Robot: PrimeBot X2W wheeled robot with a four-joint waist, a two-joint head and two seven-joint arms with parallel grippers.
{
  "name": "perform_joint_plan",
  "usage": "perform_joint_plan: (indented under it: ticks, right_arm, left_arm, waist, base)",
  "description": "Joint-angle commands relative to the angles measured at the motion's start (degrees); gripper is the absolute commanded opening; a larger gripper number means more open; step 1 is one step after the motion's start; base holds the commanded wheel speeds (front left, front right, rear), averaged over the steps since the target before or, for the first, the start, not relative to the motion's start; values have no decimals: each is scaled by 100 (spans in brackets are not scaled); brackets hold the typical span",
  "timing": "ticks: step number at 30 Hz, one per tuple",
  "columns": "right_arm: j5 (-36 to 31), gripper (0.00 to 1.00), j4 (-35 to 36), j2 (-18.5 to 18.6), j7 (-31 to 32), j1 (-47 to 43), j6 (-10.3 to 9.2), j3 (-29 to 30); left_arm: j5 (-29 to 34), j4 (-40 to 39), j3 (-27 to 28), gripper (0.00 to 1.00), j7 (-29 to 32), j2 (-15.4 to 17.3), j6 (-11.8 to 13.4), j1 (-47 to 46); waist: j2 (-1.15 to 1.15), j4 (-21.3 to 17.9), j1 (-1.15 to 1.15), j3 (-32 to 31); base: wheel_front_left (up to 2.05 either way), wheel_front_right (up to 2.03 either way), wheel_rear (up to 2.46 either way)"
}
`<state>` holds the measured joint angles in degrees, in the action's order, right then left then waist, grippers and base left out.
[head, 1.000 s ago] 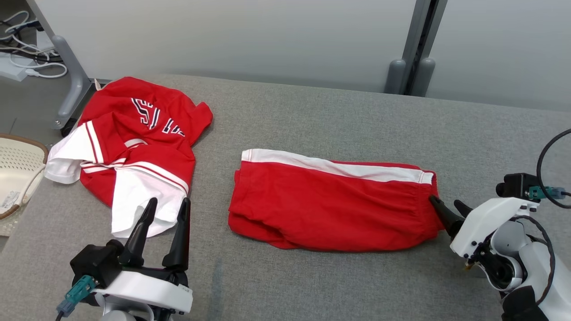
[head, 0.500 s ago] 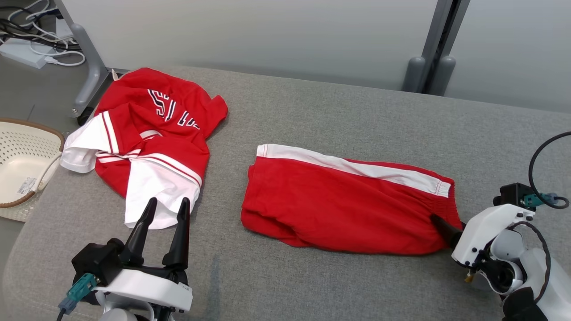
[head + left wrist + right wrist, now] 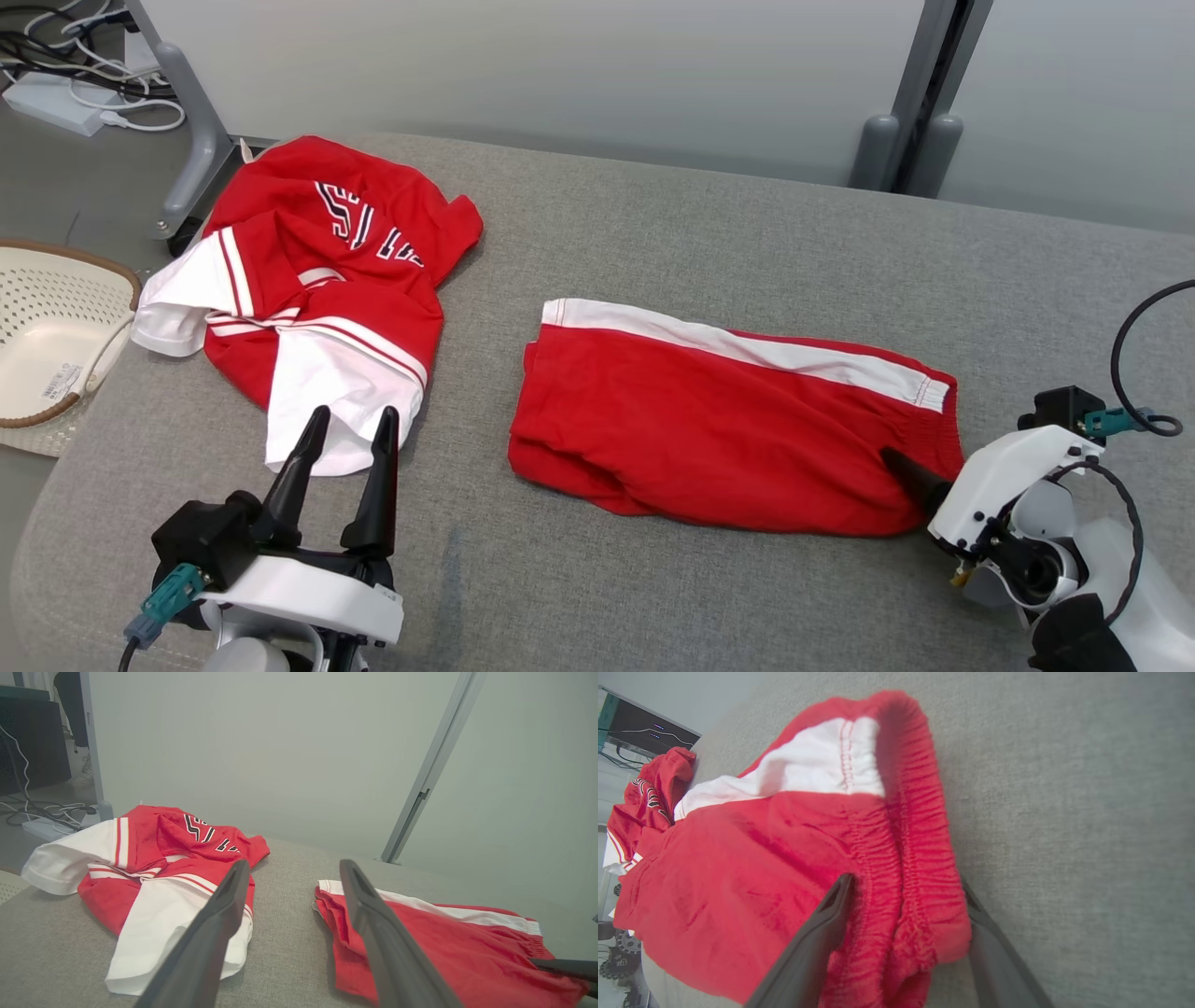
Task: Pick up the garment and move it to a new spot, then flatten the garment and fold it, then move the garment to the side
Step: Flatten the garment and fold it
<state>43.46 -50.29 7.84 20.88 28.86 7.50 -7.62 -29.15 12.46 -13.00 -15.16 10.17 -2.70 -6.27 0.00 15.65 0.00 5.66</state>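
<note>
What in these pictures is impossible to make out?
- Jersey lettering, head view: folds in the cloth hide part of it.
- Basket, head view: cut off by the left edge.
- Right pincer, head view: one finger is hidden by the shorts or by the pincer's own body.
- Shorts' underside, every view: against the table.

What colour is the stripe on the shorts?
White stripe on red shorts; head view shows it best.

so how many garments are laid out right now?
2: folded red shorts in the centre; crumpled red-and-white jersey at far left. Another could be hidden beneath.
</note>
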Motion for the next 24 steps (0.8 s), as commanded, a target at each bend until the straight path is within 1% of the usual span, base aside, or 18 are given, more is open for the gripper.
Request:
perform_joint_plan:
  ticks: [1, 2, 3, 5, 6, 13, 20, 24]
  right_arm:
    - [52, 100, -83, -74, 24, -67, 0, -46]
    - [66, 88, -97, -84, 17, -31, 0, -58]
    - [91, 55, -111, -94, -14, -2, 0, -69]
    - [108, 29, -155, -100, -70, 33, 0, -83]
    - [128, 0, -180, -96, -99, 60, 0, -90]
    - [357, 0, -67, 36, -293, 103, 0, -137]
    - [523, 0, 161, 392, -71, 136, 1, -341]
    - [551, 0, 347, 659, -15, 130, 1, -388]
  left_arm:
    - [44, 3, 14, 100, -12, 12, -14, -78]
    - [49, 7, 10, 100, -12, 10, -18, -89]
    - [41, 11, 7, 100, -12, 12, -24, -101]
    - [42, 20, -4, 100, -12, 18, -34, -109]
    - [48, 20, -9, 100, -12, 17, -34, -113]
    - [54, 19, 3, 100, -12, -25, -35, -75]
    - [77, 5, 17, 100, -12, -13, -44, -67]
    - [81, 16, -7, 100, -12, -25, -54, -43]
  waist:
    - [0, 3, 0, 3]
    - [0, 8, 0, 6]
    - [0, 14, 0, 9]
    - [0, 27, 0, 5]
    - [0, 36, 0, 7]
    - [0, 3, 0, 23]
    - [0, -259, 0, 55]
    - [0, -444, 0, 62]
  base:
    - [0, 0, 0]
    - [0, 0, 0]
    - [0, 0, 0]
    - [0, 0, 0]
    - [0, 0, 0]
    - [0, 0, 0]
    - [0, 0, 0]
    - [0, 0, 0]
